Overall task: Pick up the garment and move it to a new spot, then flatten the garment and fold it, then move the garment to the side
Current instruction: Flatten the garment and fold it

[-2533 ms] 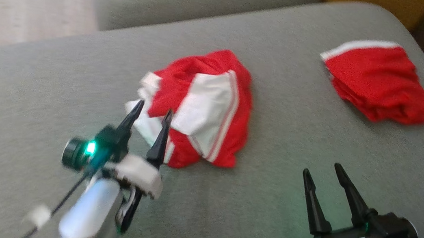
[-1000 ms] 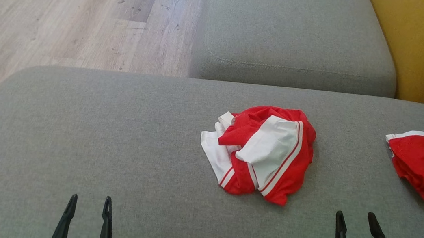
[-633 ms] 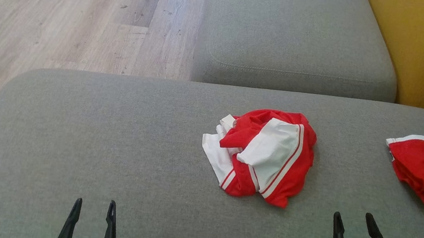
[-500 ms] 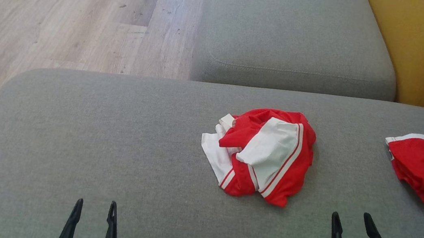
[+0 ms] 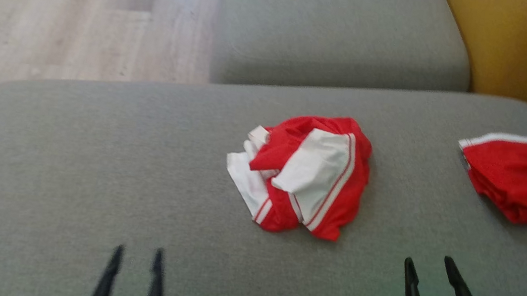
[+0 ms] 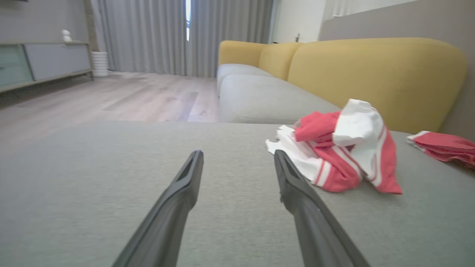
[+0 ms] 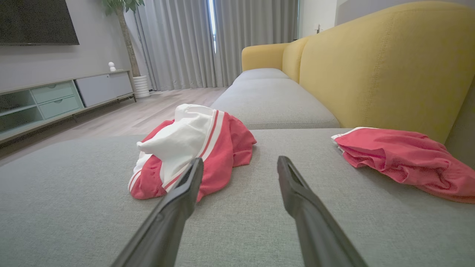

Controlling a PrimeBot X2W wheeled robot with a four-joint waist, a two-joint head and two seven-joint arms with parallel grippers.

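A crumpled red and white garment (image 5: pixel 303 173) lies in a heap near the middle of the grey sofa seat (image 5: pixel 89 155). It also lies right of my left fingers (image 6: pixel 334 148) and ahead and to the left of my right gripper's left finger (image 7: pixel 189 148). My left gripper (image 5: pixel 137 256) stands open at the lower left, well short of the heap, holding nothing. The right gripper (image 5: pixel 426 269) is open at the lower right, a little nearer than the heap and to its right. Both hover low over the cushion (image 6: pixel 237 155) (image 7: pixel 241 163).
A second red garment (image 5: pixel 519 176) with a white band lies folded at the seat's right end (image 7: pixel 400 159). Behind are another grey cushion (image 5: pixel 340 30), the yellow backrest (image 5: pixel 526 45) and wooden floor (image 5: pixel 57 14) beyond the left edge.
The left gripper drew back from the heap to the near edge, leaving it lying free. The head camera has swung, shifting the whole picture. The right gripper stays open.
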